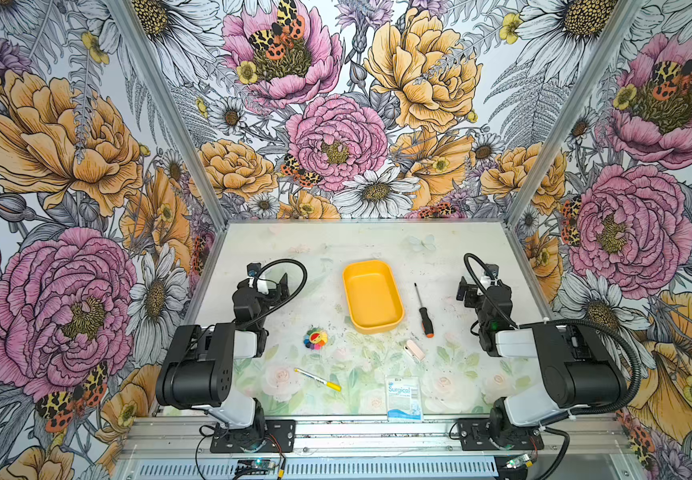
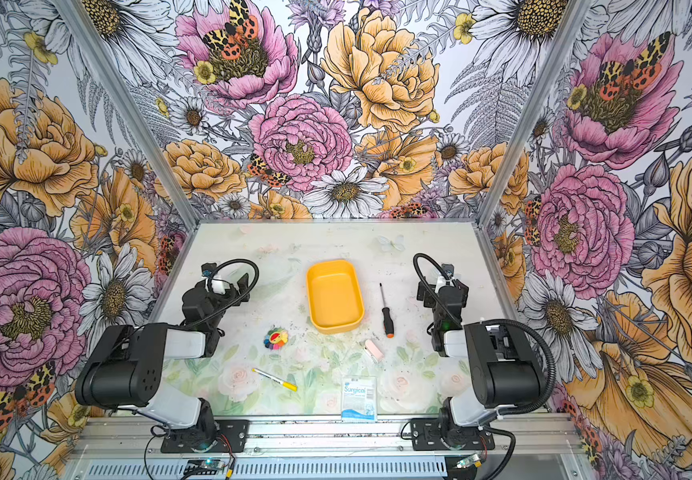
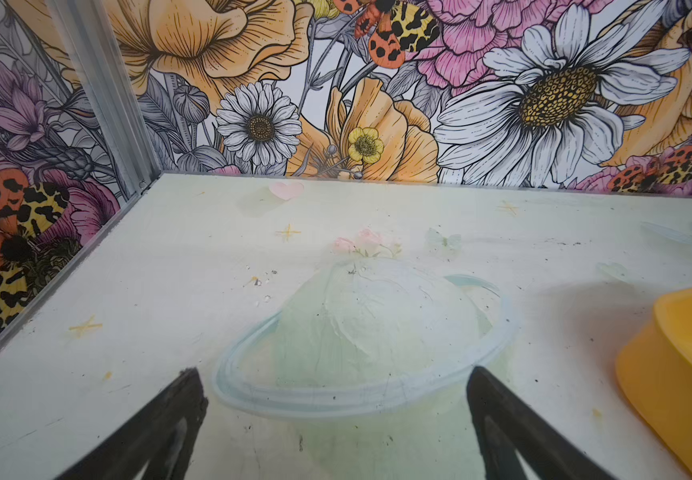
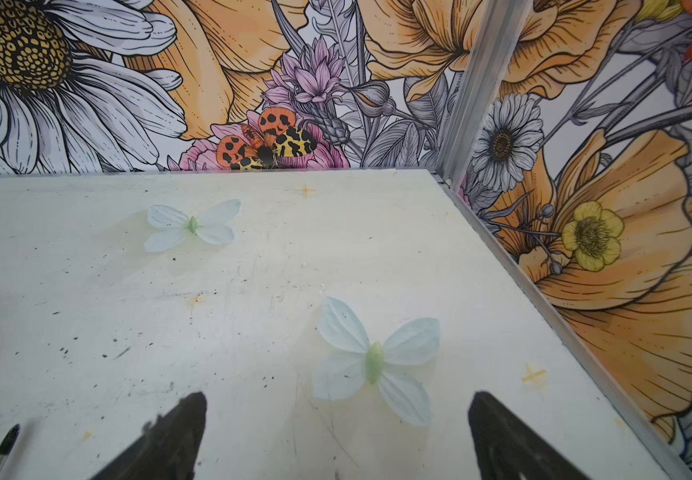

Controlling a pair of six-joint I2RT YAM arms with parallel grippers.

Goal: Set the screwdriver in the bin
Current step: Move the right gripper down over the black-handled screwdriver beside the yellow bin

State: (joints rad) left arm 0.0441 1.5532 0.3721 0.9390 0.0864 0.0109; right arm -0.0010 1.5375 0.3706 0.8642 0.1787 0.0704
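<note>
Folded low, left end effector [image 3: 334, 371] and right end effector [image 4: 338, 395] gape empty (screwdriver [image 1: 424, 311] beside bin [image 1: 377, 330]).

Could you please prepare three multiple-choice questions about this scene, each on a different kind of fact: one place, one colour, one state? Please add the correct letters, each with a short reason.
1. Where does the screwdriver lie relative to the bin?
A) inside it
B) on the table beside it, on the right arm's side
C) propped on its rim

2. What colour is the cap of the marker pen?
A) yellow
B) blue
C) green

3. How do the jaws of the right gripper stand?
A) shut on the screwdriver
B) open, with nothing between them
C) shut on nothing

Answers:
1 B: both top views show it flat on the table, next to the bin and not touching it.
2 A: the pen is white and ends in a yellow cap.
3 B: the right wrist view shows only bare table between the spread jaws.
</note>
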